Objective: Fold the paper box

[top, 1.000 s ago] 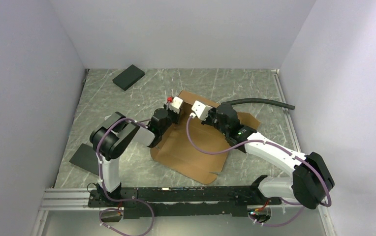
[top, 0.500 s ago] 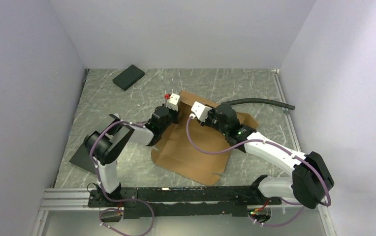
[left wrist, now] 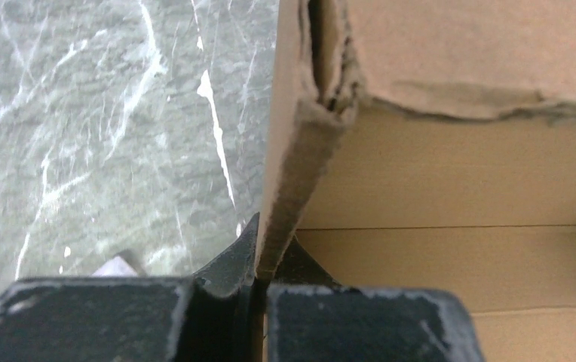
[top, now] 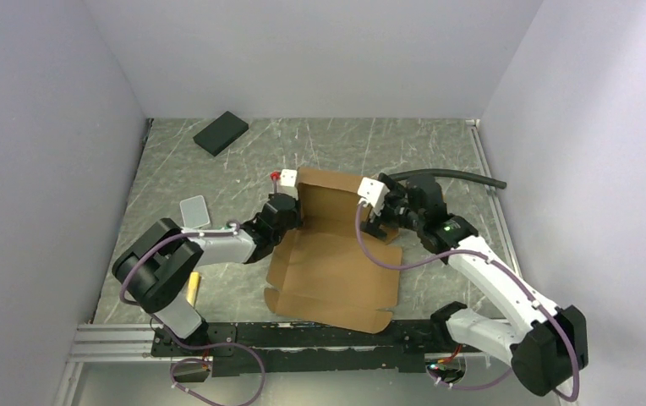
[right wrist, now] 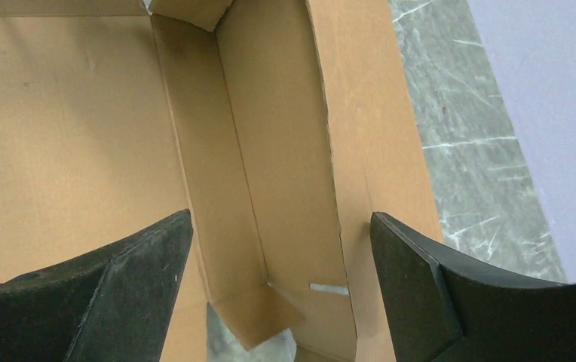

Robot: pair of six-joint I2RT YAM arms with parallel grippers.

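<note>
The paper box (top: 328, 271) is a brown corrugated sheet lying mid-table, its far wall (top: 330, 182) standing upright. My left gripper (top: 291, 196) is at the box's far left corner, shut on the edge of the raised left wall. In the left wrist view that wall's edge (left wrist: 292, 151) runs down between the two black fingers (left wrist: 225, 264) of the left gripper (left wrist: 268, 255). My right gripper (top: 376, 213) hangs open over the box's right side. In the right wrist view its fingers (right wrist: 142, 279) are spread wide above the right side wall (right wrist: 270, 151), touching nothing.
A black pad (top: 221, 133) lies at the back left. A black hose (top: 451, 175) runs along the table behind the right arm. A clear plastic piece (top: 194, 211) and a yellow object (top: 193, 288) lie beside the left arm. A metal rail (top: 303, 334) borders the near edge.
The left gripper closed on the box's left wall and moved back a little. The right gripper let go, opened wide and moved right. The box swung square to the arms and its far wall now stands up.
</note>
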